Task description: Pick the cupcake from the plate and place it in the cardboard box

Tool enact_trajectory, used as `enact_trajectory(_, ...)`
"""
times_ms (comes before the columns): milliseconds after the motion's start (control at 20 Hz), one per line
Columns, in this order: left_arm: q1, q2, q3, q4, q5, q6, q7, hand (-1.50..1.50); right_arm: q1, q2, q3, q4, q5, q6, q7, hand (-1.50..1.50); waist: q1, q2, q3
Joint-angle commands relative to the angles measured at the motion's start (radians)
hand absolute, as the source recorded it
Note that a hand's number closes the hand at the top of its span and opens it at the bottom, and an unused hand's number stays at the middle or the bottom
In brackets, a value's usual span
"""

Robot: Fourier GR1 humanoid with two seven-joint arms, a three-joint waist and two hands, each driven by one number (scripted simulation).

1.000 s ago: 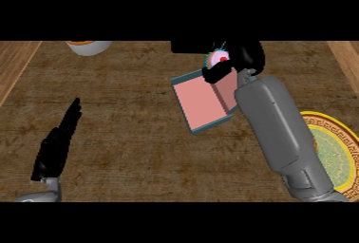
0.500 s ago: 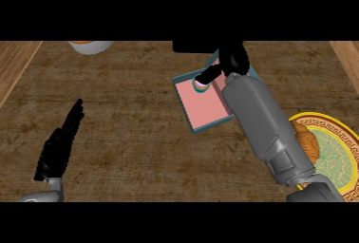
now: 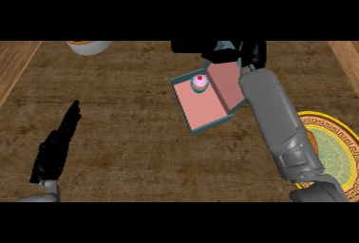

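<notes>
The cupcake (image 3: 200, 83), pink with a red top, sits inside the cardboard box (image 3: 210, 111), near its far end. The box lies open on the counter, with a pink inside and a teal rim. My right hand (image 3: 252, 51) is beyond the box at the view's top, apart from the cupcake, its fingers spread and holding nothing. Its grey forearm covers the box's right side and part of the plate (image 3: 335, 142), a yellow-rimmed plate with a green middle at the right. My left hand (image 3: 56, 142) rests open at the lower left, fingers straight.
A white bowl (image 3: 89, 46) with an orange rim stands at the far left, cut off by the view's top. Lighter wooden strips (image 3: 14, 66) run along the counter's left and right sides.
The right hand, earlier curled round the cupcake over the box, has let it go and drawn away towards the far edge. The cupcake now sits in the box. The left hand is unmoved.
</notes>
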Motion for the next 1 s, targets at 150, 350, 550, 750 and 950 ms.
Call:
enact_trajectory(150,0.065,0.011,0.001,-0.072,0.014,-0.024,0.029,0.00,0.083,-0.054,-0.154,-0.117,-0.205,0.007,-0.152,-1.50,-0.018,-0.010,0.000)
enact_trajectory(350,-0.016,0.003,0.026,0.022,-0.005,0.017,0.030,0.00,0.140,-0.181,-0.202,-0.184,-0.247,0.061,-0.113,-1.50,-0.041,-0.011,-0.001)
enact_trajectory(550,-0.017,0.015,0.025,-0.041,-0.005,0.005,0.076,0.00,0.268,-0.232,-0.243,-0.244,-0.321,0.117,-0.174,-1.50,-0.033,-0.011,-0.001)
enact_trajectory(750,-0.001,0.013,0.054,0.064,0.011,0.009,-0.058,0.00,0.393,-0.321,-0.262,-0.376,-0.401,0.289,-0.118,-1.50,-0.045,-0.014,-0.002)
enact_trajectory(950,0.026,-0.042,-0.023,-0.057,-0.043,0.043,0.063,0.00,0.475,-0.429,-0.308,-0.366,-0.480,0.428,-0.180,-1.50,-0.032,-0.011,-0.001)
